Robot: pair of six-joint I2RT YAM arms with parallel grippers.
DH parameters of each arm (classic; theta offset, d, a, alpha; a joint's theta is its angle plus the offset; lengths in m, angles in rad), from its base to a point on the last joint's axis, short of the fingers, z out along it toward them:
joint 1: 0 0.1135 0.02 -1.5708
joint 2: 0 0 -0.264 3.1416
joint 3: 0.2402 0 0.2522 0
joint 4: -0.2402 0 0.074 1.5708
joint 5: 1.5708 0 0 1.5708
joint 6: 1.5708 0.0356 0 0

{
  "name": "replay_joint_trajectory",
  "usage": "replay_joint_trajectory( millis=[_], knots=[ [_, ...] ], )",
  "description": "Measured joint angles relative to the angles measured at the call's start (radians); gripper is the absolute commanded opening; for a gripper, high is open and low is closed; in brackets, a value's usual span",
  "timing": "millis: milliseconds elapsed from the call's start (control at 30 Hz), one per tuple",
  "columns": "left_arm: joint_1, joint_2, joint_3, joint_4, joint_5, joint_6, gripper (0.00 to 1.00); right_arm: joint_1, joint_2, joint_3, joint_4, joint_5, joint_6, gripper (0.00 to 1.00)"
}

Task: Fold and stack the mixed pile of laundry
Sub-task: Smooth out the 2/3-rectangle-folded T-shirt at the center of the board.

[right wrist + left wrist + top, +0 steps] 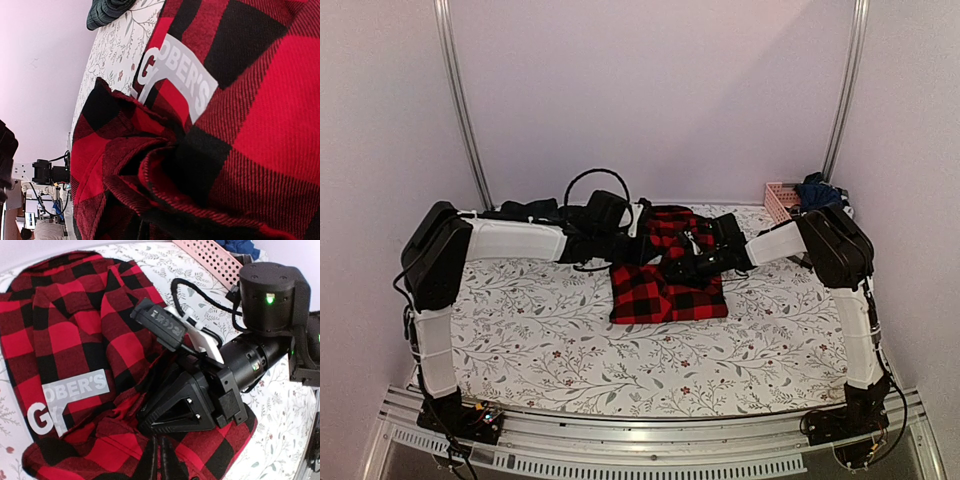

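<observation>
Right hand [145,421] slightly open at a bunched fold of the flannel shirt [75,330]; left hand [161,462], grip unclear.

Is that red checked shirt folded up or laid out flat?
Partly folded, not flat: the red checked shirt forms a compact block from above, with cloth bunched in layered ridges up close.

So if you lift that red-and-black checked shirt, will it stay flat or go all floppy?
Probably floppy: the red-and-black checked flannel shirt lies bunched in soft folds, so it would likely droop from wherever it's held. Its woven, fuzzy-looking cloth probably isn't slippery. Pushed, it would likely wrinkle rather than slide whole.
</observation>
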Motion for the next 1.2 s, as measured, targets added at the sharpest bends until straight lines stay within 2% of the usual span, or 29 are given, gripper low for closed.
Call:
replay_joint_trajectory(
  millis=[33,133,467,933,1200],
  knots=[
    [0.000,-0.001,0.000,0.005,-0.002,0.006,0.39,0.000,0.000,0.000,0.005,-0.007,0.002,0.25],
    [0.008,-0.013,-0.024,0.027,-0.018,-0.012,0.46,0.000,0.000,-0.007,0.032,-0.039,0.007,0.27],
    [0.069,-0.048,-0.143,0.042,-0.056,-0.080,0.46,-0.001,0.000,-0.013,0.192,-0.172,0.157,0.38],
    [0.090,-0.050,-0.148,0.045,-0.034,-0.098,0.46,-0.005,0.008,-0.030,0.330,-0.260,0.319,0.48],
    [0.081,0.000,-0.102,0.041,0.027,-0.086,0.46,-0.029,0.007,-0.092,0.491,-0.268,0.423,0.51]
  ],
)
